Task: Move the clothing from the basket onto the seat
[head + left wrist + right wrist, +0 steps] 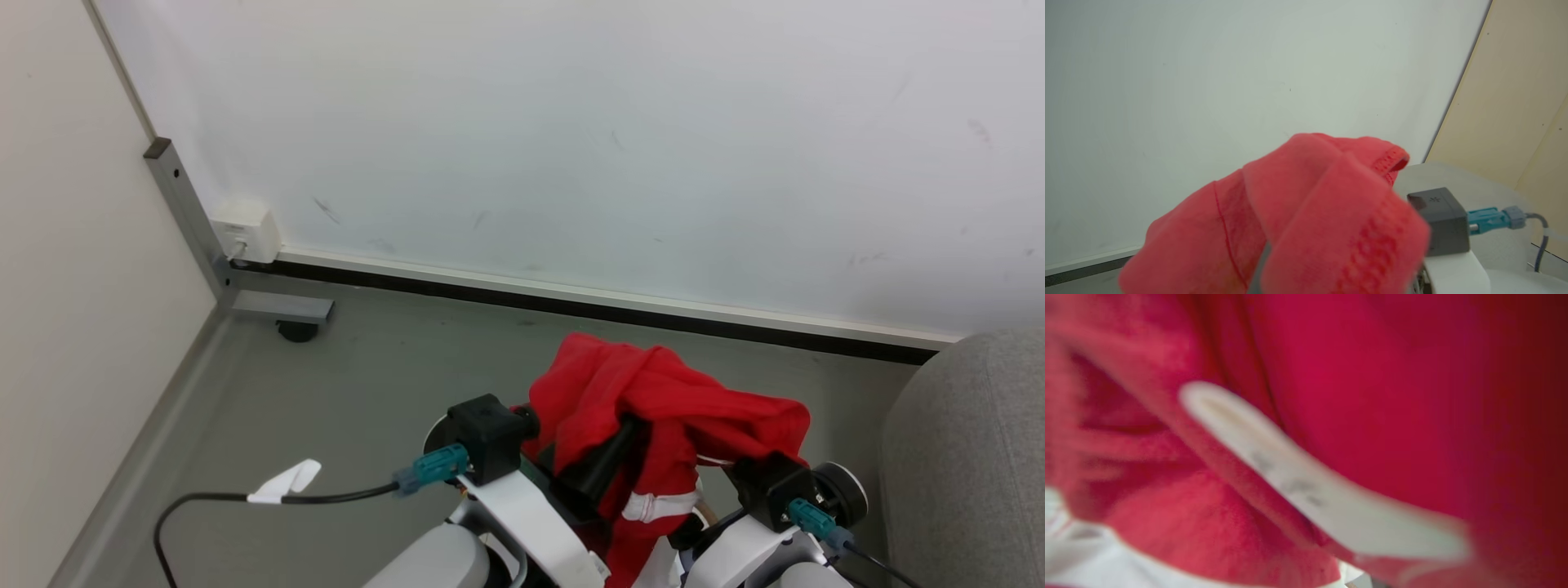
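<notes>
the clothing (1372, 396) is a close blur, and the seat (963, 457) runs off the edge.

You have the clothing (653, 400) up in the air, a bright red soft bunch draped over the left fingers (608, 457) and hanging down on either side of them, with a white band (653, 506) showing below. In the left wrist view it folds over the fingertips, loose and crumpled. The seat (963, 457), light grey fabric with a rounded edge, stands to the right of the fingers, apart from the clothing.
</notes>
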